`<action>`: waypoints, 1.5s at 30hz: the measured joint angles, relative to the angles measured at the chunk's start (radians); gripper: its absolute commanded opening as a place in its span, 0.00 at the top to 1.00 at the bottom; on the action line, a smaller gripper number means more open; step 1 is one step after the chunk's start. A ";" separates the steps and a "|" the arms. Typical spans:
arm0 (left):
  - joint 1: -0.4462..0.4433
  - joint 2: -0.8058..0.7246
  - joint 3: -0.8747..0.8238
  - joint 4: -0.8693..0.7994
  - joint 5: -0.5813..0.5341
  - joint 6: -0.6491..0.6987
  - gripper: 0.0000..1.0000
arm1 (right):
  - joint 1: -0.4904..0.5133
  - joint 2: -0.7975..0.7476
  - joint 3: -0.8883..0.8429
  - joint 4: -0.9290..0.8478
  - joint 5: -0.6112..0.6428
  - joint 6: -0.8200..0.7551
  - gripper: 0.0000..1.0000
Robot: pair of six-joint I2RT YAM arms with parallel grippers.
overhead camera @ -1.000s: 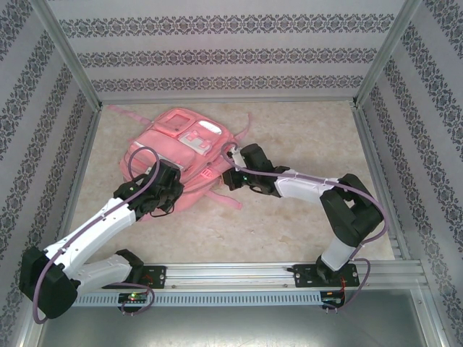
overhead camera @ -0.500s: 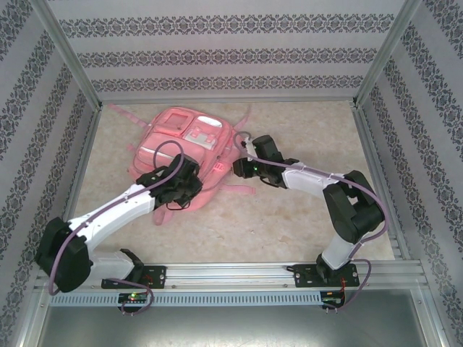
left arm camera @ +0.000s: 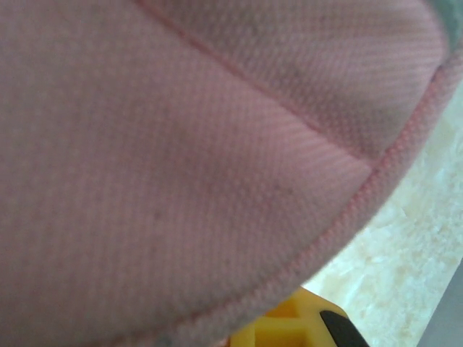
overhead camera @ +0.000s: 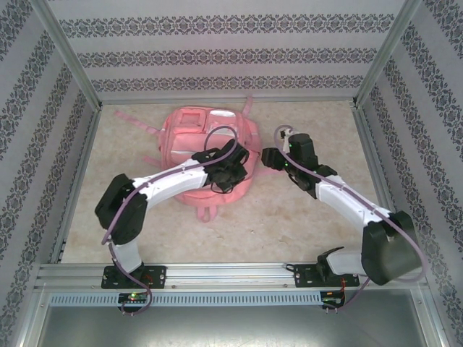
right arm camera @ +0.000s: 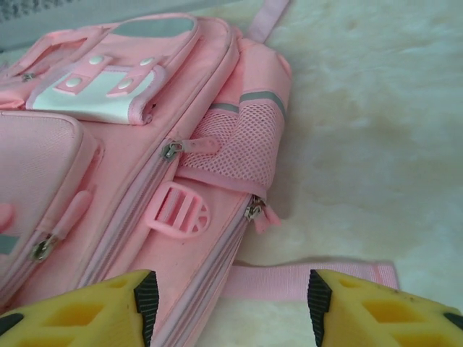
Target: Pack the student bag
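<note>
The student bag (overhead camera: 194, 137), a large pink backpack, lies flat at the back middle of the table. My left gripper (overhead camera: 233, 172) rests on its near right part, shut on the pink fabric. In the left wrist view that fabric (left arm camera: 181, 144) covers the jaws, and one yellow finger (left arm camera: 289, 327) shows under its hem. My right gripper (overhead camera: 270, 157) hangs open just right of the bag. In the right wrist view my right gripper (right arm camera: 230, 307) stands over the bag's zipped side edge (right arm camera: 210, 267) and a loose pink strap (right arm camera: 311, 278), gripping neither.
The bag's mesh side pocket (right arm camera: 242, 141), a plastic buckle (right arm camera: 177, 210) and a zipper pull (right arm camera: 255, 211) face my right gripper. Patterned walls and metal posts (overhead camera: 72, 72) close in the table. An aluminium rail (overhead camera: 231, 273) runs along the near edge. Bare beige tabletop (overhead camera: 311, 217) lies right of the bag.
My left gripper swung right, dragging the bag right and turning it. My right gripper opened and drew back to the right, off the bag.
</note>
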 measured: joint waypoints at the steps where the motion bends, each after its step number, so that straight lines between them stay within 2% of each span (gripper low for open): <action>1: -0.004 0.021 0.027 -0.001 0.008 0.009 0.73 | -0.015 -0.025 -0.010 -0.011 0.008 0.002 0.34; 3: -0.011 0.040 0.056 -0.001 0.026 0.034 0.53 | -0.041 -0.066 -0.026 -0.027 0.018 0.006 0.28; 4: -0.015 0.040 0.068 -0.006 0.037 0.052 0.40 | -0.055 -0.089 -0.032 -0.037 0.024 0.008 0.25; 5: -0.019 0.040 0.081 -0.011 0.046 0.074 0.26 | -0.068 -0.111 -0.038 -0.046 0.031 0.013 0.15; 6: -0.024 0.039 0.095 -0.015 0.046 0.093 0.16 | -0.077 -0.129 -0.043 -0.051 0.036 0.013 0.09; 7: -0.026 0.037 0.109 -0.019 0.044 0.112 0.07 | -0.087 -0.149 -0.047 -0.058 0.040 0.013 0.02; 9: -0.031 0.018 0.126 -0.035 0.034 0.150 0.00 | -0.105 -0.183 -0.052 -0.065 0.046 0.015 0.02; 14: -0.011 -0.109 0.133 -0.115 -0.039 0.256 0.00 | -0.123 -0.236 -0.052 -0.079 0.061 0.007 0.02; 18: 0.061 -0.238 0.133 -0.178 -0.098 0.340 0.00 | -0.129 -0.261 -0.052 -0.080 0.076 -0.015 0.02; 22: 0.208 -0.365 0.114 -0.237 -0.188 0.449 0.01 | -0.129 -0.270 -0.052 -0.081 0.111 -0.052 0.02; 29: 0.422 -0.568 -0.095 -0.238 -0.419 0.696 0.00 | -0.129 -0.269 -0.069 -0.053 0.221 -0.114 0.02; 34: 0.581 -0.571 -0.301 -0.107 -0.499 0.850 0.00 | -0.129 -0.232 -0.098 -0.015 0.288 -0.216 0.02; 38: 0.679 -0.555 -0.505 0.065 -0.509 0.921 0.00 | -0.145 -0.147 -0.121 0.031 0.326 -0.293 0.02; 41: 0.726 -0.530 -0.608 0.199 -0.509 0.971 0.00 | -0.176 -0.103 -0.169 0.109 0.340 -0.328 0.02; 45: 0.744 -0.494 -0.715 0.425 -0.484 1.039 0.00 | -0.216 -0.042 -0.234 0.242 0.350 -0.369 0.02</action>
